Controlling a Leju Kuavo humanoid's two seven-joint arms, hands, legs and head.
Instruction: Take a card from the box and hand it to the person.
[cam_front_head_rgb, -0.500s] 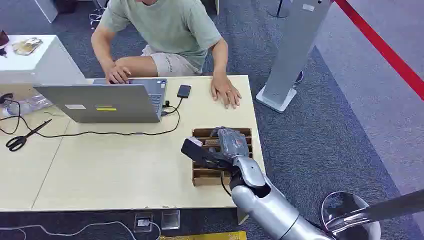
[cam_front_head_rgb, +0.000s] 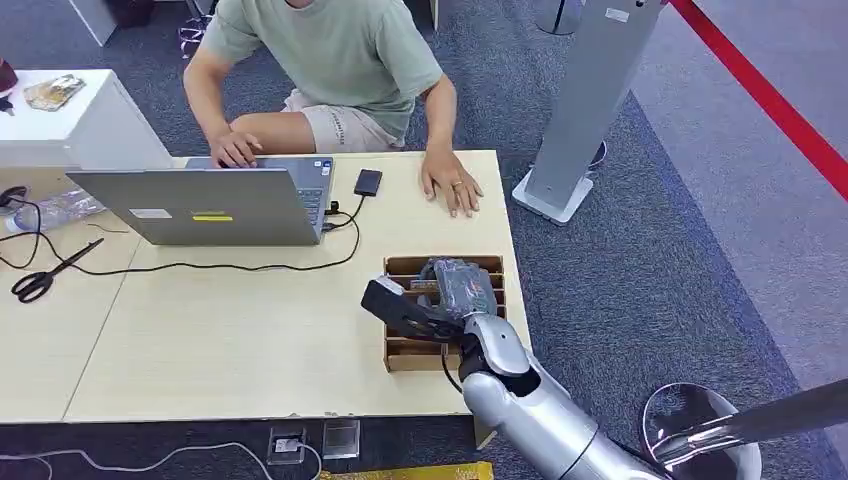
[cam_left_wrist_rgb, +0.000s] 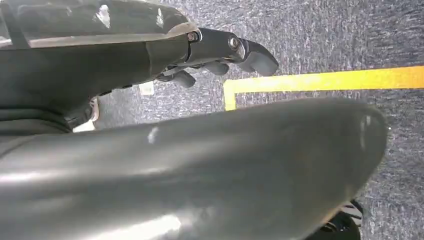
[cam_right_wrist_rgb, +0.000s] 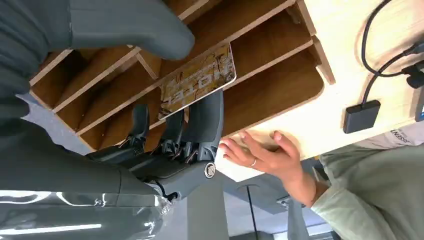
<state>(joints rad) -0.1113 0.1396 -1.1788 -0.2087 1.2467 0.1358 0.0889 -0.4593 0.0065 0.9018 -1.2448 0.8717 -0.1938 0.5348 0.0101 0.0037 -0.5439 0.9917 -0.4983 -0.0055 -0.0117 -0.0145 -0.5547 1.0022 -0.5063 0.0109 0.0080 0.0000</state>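
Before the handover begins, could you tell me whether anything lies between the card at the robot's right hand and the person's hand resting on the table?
Nothing visible does. The right hand is around the card, still in its slot in the box; bare table lies between the box's far wall and the person's hand. The phone sits off to the side.

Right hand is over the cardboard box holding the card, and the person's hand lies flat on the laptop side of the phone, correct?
Not quite. The person's flat hand lies on the far side of the phone from the laptop, per the head view. The right hand is at the cardboard box but does not hold the card yet.
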